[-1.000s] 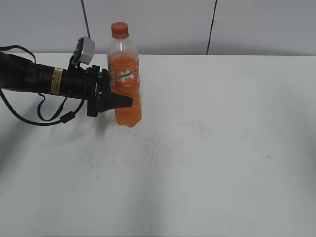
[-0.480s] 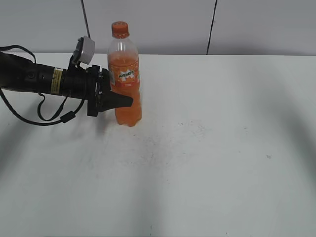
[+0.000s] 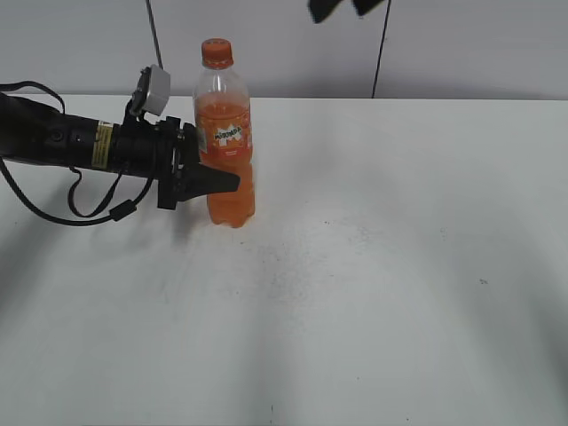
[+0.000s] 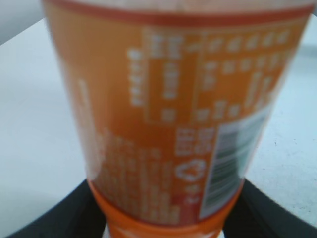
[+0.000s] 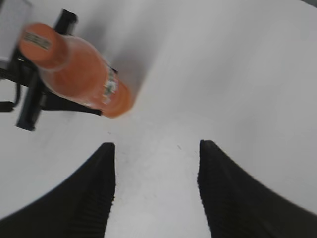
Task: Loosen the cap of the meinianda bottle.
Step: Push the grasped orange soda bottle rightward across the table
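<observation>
Near the table's far-left edge, the left gripper lies level, apparently clamping the meinianda bottle; the right gripper hangs high overhead, spread.

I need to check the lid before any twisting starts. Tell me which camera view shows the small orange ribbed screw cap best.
The exterior view: the small orange ribbed screw cap stands sharp, side-on, on the tall clear plastic bottle of orange soda. The right wrist view shows its printed top, blurred. The left wrist view shows only the label.
</observation>
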Robot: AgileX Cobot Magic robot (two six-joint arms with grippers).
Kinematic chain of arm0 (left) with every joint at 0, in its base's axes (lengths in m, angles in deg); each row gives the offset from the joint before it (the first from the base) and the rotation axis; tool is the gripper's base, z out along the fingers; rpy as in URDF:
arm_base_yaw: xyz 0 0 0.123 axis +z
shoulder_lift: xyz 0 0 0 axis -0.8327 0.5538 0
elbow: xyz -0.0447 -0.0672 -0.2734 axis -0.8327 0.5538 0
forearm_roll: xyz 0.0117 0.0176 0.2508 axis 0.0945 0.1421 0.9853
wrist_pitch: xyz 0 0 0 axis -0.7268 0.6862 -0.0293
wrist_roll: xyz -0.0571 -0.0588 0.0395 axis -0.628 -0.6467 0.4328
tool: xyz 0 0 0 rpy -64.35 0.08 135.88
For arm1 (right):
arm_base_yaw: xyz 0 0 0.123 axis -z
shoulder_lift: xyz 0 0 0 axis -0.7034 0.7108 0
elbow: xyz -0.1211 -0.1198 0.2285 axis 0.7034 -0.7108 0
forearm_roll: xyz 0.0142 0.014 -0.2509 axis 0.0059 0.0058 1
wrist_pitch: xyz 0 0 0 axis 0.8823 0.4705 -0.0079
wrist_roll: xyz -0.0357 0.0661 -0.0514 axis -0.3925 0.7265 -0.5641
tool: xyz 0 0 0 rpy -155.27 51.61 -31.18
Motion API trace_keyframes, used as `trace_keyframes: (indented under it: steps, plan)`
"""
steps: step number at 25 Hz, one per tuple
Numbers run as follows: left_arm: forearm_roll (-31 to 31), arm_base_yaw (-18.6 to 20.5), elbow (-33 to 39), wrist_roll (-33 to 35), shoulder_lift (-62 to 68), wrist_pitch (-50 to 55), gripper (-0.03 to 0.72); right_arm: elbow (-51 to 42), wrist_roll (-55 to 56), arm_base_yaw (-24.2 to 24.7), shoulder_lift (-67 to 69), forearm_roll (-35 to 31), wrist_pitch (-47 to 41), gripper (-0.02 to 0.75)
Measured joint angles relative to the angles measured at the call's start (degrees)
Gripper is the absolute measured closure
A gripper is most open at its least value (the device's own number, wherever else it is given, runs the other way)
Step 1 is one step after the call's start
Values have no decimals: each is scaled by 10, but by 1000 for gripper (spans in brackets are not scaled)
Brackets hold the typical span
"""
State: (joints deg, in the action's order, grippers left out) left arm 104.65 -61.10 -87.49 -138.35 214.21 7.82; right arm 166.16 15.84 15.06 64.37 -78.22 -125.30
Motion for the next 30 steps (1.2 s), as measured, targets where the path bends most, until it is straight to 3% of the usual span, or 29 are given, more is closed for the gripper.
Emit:
trace_keyframes:
  steps: [4,9,22,26,30]
  plan:
    - [-2,-3,0,0,0,1,288,97,13,-41,72,-17,-1,335]
    - [-8,-13,-1,1,0,8,288,160,23,-49,131,-48,-1,335]
    - [-31,-60,-1,2,0,31,288,166,15,-45,138,-22,-3,335]
    - [-49,-84,-1,2,2,40,288,159,0,-20,115,-20,-4,335]
    - [-75,-119,-1,4,4,58,288,69,-14,27,50,-16,-3,335]
